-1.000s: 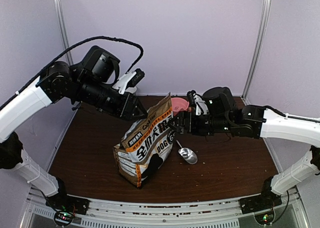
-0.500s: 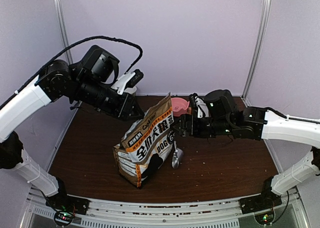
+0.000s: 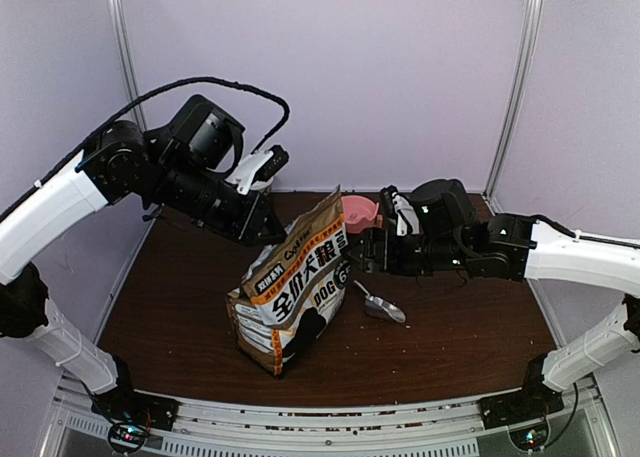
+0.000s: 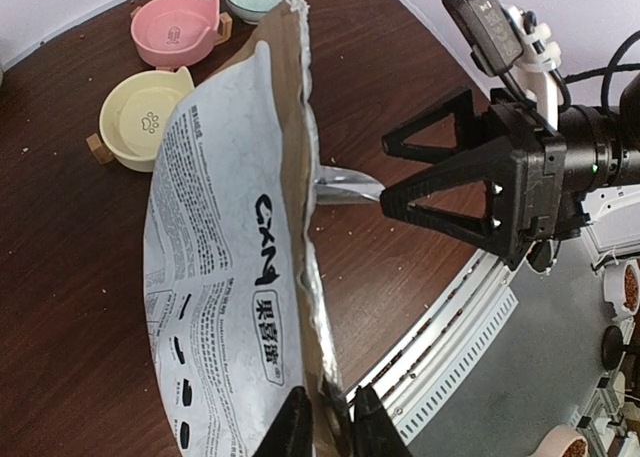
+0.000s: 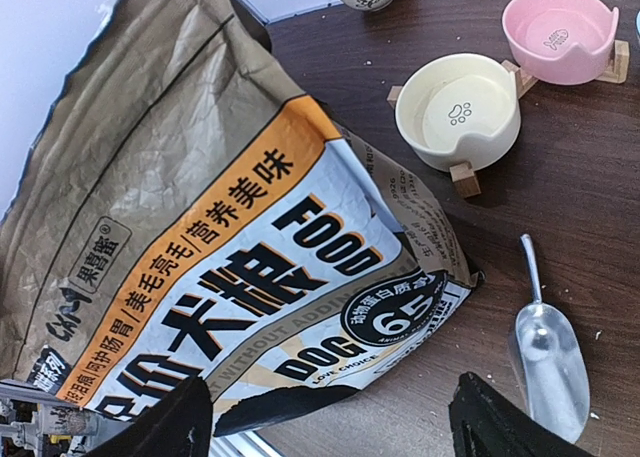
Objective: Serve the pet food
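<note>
- The pet food shows only as reddish-brown pellets in two small round cups at the right edge and bottom right of the left wrist view. It sits off the table, past the near rail. It is in heaps, so no long axis or heading can be told. What the bag holds is hidden.
- Those pellets lie well apart from both grippers.
- The left gripper pinches the top edge of the bag, one finger on each side of the foil-lined lip.
- The right gripper is spread wide just right of the bag and holds nothing.
- The bag stands leaning, its open top pointing up and to the left. The front reads "全价犬粮", "DOG FOOD" and "65". The back carries a logo that looks like "CXM".
- A silver scoop lies flat on the table right of the bag, handle toward the far left.
- A yellow bowl with a paw print and a pink bowl stand beyond the bag.
</note>
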Controlling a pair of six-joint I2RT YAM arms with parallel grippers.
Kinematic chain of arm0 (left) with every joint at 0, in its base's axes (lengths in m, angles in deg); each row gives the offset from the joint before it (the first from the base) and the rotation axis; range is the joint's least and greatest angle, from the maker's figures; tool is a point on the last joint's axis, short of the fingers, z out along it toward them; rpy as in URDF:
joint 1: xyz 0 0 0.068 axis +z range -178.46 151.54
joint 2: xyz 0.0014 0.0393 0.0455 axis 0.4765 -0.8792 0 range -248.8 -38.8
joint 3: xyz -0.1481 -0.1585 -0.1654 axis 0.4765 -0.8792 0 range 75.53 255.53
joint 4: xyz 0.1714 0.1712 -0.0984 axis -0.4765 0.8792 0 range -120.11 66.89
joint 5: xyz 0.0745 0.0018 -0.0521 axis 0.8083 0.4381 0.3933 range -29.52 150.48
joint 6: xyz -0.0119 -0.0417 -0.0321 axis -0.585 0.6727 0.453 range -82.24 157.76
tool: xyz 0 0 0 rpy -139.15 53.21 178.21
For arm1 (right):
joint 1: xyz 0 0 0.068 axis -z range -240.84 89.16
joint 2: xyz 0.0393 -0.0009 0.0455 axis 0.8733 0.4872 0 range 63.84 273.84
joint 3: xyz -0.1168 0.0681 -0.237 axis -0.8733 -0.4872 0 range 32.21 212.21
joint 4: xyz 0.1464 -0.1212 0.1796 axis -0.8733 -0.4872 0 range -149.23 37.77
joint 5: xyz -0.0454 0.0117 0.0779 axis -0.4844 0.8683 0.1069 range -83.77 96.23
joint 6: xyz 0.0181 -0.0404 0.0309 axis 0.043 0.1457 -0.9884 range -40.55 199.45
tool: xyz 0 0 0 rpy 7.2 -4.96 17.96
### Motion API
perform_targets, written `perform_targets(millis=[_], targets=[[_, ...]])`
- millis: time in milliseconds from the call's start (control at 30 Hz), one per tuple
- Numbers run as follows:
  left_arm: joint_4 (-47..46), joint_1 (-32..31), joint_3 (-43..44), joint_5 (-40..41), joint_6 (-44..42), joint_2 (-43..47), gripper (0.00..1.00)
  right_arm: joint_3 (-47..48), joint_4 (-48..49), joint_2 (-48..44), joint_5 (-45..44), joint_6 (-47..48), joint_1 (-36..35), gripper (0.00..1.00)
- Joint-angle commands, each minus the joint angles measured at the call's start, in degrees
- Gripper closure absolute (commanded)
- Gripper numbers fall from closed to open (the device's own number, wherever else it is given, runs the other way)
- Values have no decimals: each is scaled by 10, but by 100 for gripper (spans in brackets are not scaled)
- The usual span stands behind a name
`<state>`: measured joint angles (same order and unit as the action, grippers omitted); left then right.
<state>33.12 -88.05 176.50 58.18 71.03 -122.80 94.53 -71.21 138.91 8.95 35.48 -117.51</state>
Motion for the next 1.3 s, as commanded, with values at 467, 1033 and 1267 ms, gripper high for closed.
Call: perform_targets(millis=[467,1033,1267], targets=[[-4,7,4,-10,-6,-4,80,-1,-9,-23,-17,-3,-6,17],[-64,6,-92,-124,2,4,97,-43,100,91,15,-19,-9,30],[-209,-13,-138,-177,24,27,100,2,123,172,11,15,-5,31]])
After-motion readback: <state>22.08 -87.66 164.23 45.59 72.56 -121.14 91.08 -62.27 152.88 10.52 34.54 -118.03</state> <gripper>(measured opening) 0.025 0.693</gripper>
